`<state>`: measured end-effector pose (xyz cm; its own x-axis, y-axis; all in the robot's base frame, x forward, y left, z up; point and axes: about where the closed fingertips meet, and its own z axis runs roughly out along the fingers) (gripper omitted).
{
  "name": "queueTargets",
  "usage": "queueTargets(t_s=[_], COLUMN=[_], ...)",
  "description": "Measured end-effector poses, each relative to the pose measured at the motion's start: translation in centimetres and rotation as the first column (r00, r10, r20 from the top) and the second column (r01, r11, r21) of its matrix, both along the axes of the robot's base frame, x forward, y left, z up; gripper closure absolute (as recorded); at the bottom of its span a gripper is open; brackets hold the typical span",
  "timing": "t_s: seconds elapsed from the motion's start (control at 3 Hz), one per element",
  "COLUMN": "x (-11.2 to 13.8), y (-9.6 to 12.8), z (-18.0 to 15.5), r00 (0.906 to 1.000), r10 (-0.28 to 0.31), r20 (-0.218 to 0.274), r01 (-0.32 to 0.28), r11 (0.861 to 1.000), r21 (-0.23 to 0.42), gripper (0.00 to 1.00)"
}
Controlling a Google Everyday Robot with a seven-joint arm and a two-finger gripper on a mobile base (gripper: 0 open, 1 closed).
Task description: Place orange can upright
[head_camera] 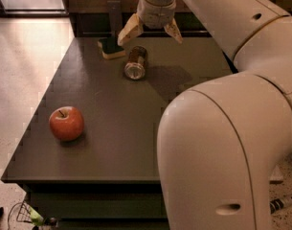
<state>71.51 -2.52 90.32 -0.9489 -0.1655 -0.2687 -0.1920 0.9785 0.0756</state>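
The orange can lies on its side on the dark table, near the far edge, with a silver end facing me. My gripper hangs just above and behind the can, a little above the table. Its two pale fingers are spread wide apart and hold nothing. The big white arm fills the right side of the view and hides the table's right half.
A green-topped yellow sponge lies just left of the can at the table's far edge. A red apple sits near the front left. A dark rail and shelf run behind the table. Light floor lies to the left.
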Motion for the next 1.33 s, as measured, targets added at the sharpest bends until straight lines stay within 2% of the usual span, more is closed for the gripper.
queueTargets(t_s=[0.33,1.0,1.33], x=[1.0,1.9,2.9], y=[1.4,2.6,3.2], z=[-2.5,-5.0,-6.5], r00=[0.9963,0.9878,0.985], r10=[-0.03,-0.046,-0.035], r20=[-0.081,-0.149,-0.169], r01=[0.027,0.04,0.034], r11=[0.999,0.998,0.999], r21=[-0.032,-0.04,-0.011], gripper=[0.0,0.0,0.02])
